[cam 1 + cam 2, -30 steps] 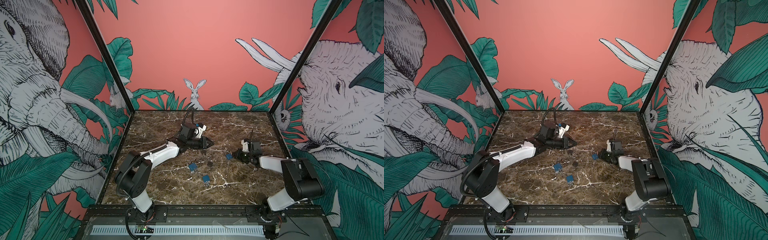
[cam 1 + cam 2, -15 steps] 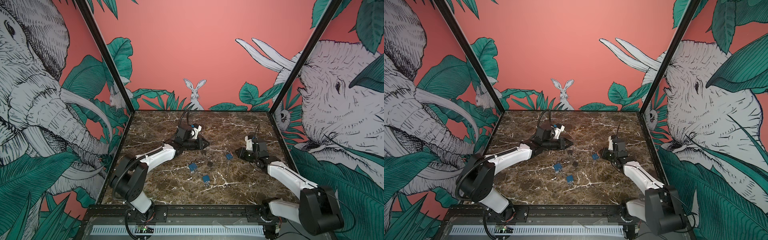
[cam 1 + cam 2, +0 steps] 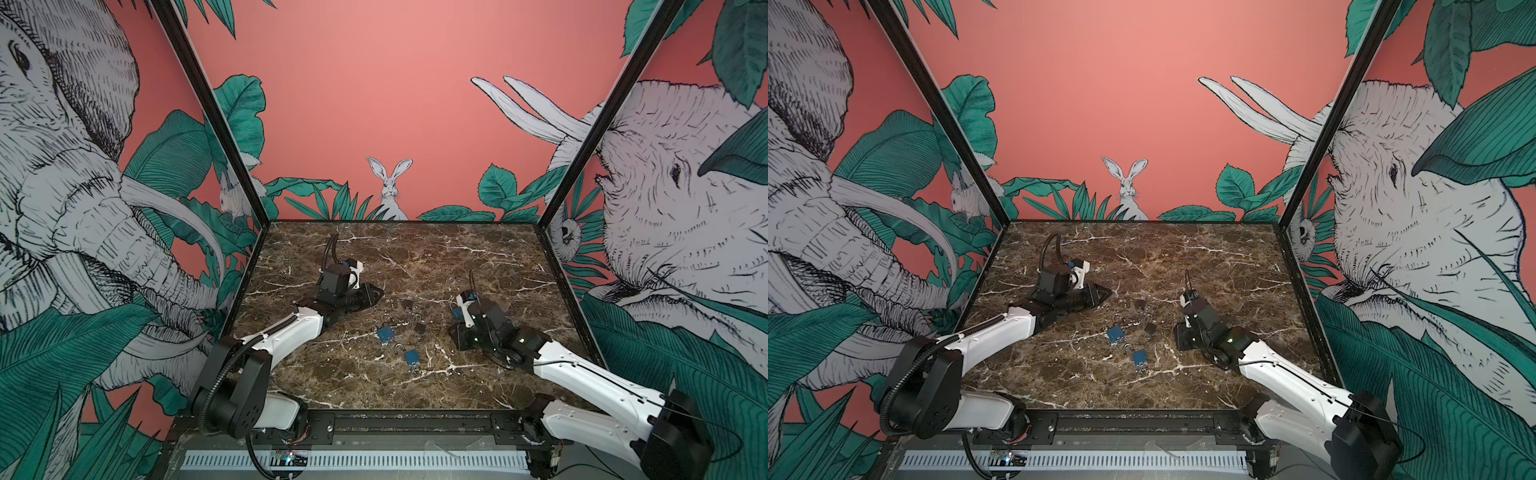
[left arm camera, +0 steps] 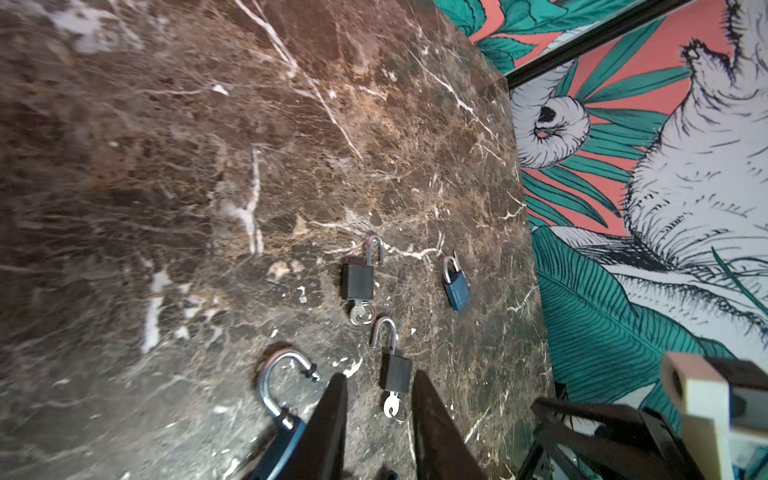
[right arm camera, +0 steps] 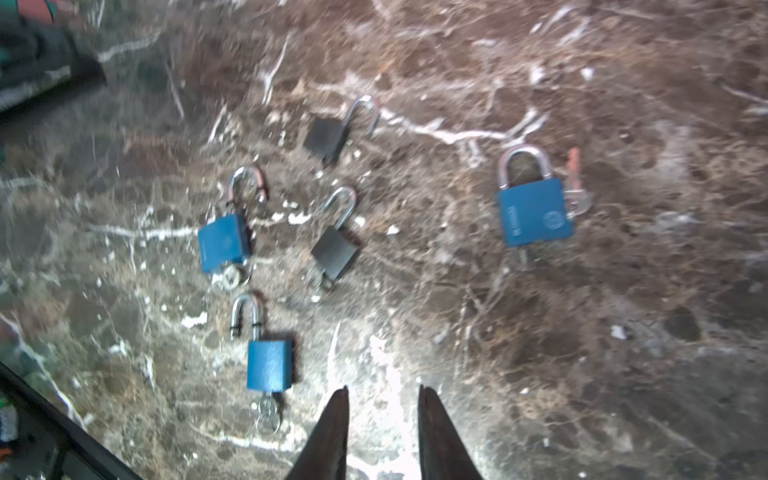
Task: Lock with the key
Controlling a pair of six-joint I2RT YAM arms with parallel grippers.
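**A:** Which step are we on?

**B:** Pre-grasp. Neither arm holds anything. On the left gripper [image 4: 379, 376] the fingers [image 4: 328, 419] stand apart with nothing clamped. Same on the right gripper [image 5: 382, 388], with bare marble showing in the gap.

**A:** Locks?

**B:** 5, clustered between the arms on the marble table [image 3: 478, 257]. The shut blue padlock [image 5: 534, 214] has its shackle seated and a loose key [image 5: 574, 187] right against its side. I'd call that 1 done. The other 4 have shackles up: front blue padlock [image 5: 270, 363], rear blue padlock [image 5: 224, 245], near black padlock [image 4: 397, 372] and far black padlock [image 4: 358, 282]. Each seems to carry a key at its base.

**A:** Next?

**B:** My read: pick 1 open lock, pin its body with 1 gripper and seat the shackle. Then turn the key with the other gripper. The near black padlock lies just beyond the left fingertips, but the front blue one is the likely target. The keys are small and lie flat on the marble, so it needs a low, well-aligned pinch.

**A:** View coverage?

**B:** The right wrist view has all 5, but blurred. The left wrist view is sharp and shows the keys in both black locks. It only has 4 locks, though: 1 open blue is out of frame and the other is half hidden behind a finger. Both top views give the arm layout. The locks are tiny there, and the shut one is mostly masked by the right arm.
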